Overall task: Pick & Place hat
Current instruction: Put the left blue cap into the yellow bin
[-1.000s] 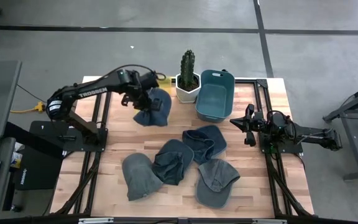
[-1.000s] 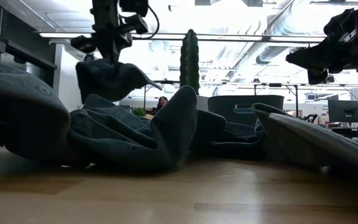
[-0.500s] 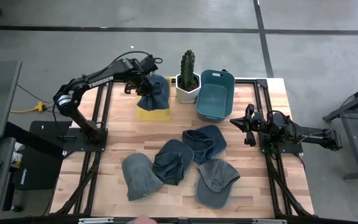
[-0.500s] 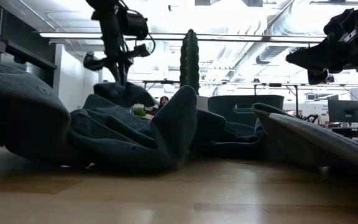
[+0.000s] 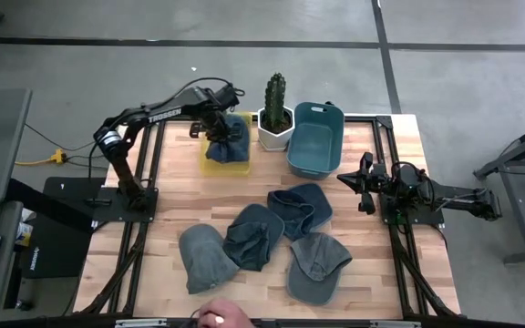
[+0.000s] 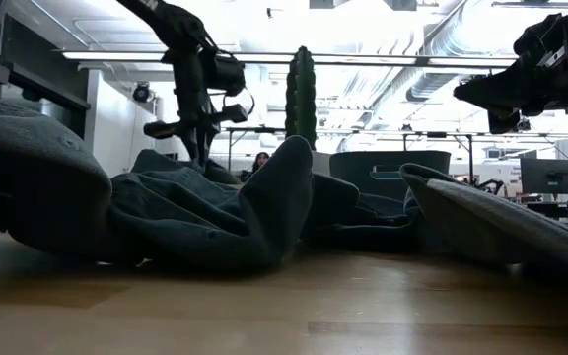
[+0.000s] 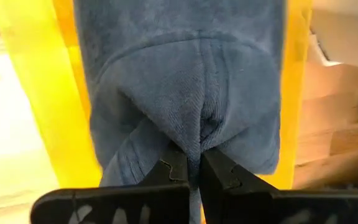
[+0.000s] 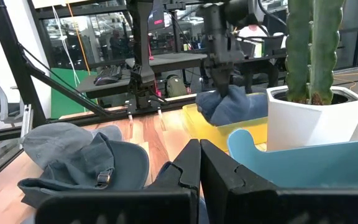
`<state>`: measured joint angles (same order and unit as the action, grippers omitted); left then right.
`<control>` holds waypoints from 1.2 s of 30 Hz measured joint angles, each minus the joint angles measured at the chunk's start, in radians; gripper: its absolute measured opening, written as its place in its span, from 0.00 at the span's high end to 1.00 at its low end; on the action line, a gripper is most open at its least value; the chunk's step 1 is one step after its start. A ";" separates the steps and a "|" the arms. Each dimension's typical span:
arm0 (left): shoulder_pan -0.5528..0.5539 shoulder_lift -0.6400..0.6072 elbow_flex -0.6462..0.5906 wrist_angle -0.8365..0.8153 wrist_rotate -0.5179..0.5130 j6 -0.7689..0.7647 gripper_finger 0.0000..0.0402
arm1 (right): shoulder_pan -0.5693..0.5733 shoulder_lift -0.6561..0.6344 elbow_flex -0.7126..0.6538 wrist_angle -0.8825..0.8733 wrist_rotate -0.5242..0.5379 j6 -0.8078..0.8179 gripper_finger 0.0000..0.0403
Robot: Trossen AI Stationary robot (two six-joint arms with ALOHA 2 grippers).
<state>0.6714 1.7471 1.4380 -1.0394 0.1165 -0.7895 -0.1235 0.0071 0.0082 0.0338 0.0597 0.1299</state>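
The left gripper (image 7: 194, 167) pinches the hat (image 5: 230, 138) by a fold, lowering it into the yellow tray (image 5: 210, 160); the right gripper (image 8: 199, 163) waits closed, empty.

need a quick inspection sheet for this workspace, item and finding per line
surface: wooden table, bare planks between the things.
job's things: one blue hat lowered into the yellow tray at the far left; four more hats piled near the middle front.
clutter: potted cactus and teal bin at the far edge.
grippers: left gripper shut on the blue hat over the tray; right gripper shut, waiting at the table's right edge.
cables: yellow cable on the floor at left.
surroundings: concrete floor; a person's hand at the near edge.
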 joint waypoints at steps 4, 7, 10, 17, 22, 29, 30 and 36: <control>0.005 0.020 0.000 0.006 -0.001 0.009 1.00 | 0.000 0.000 0.000 0.000 0.000 0.000 1.00; 0.006 0.041 0.001 0.011 -0.024 0.007 1.00 | 0.000 0.000 0.000 0.000 0.000 0.000 1.00; 0.010 0.056 0.000 0.011 -0.027 0.008 1.00 | 0.000 0.000 0.000 0.000 0.000 0.000 1.00; 0.010 0.082 0.000 0.025 -0.034 0.025 1.00 | 0.000 0.000 0.000 0.000 0.000 0.000 1.00; 0.009 0.083 0.000 0.024 -0.046 0.046 0.94 | 0.000 0.000 0.000 0.000 0.000 0.000 1.00; 0.009 0.083 0.000 0.021 -0.043 0.082 0.72 | 0.000 0.000 0.000 0.000 0.000 0.000 1.00; 0.008 0.083 0.000 0.022 -0.042 0.082 0.68 | 0.000 0.000 0.000 0.000 0.000 0.000 1.00; -0.001 0.057 0.001 0.025 -0.039 0.082 0.46 | 0.000 0.000 0.000 0.000 0.000 0.000 1.00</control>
<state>0.6708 1.8042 1.4391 -1.0148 0.0776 -0.7071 -0.1234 0.0071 0.0082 0.0339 0.0597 0.1299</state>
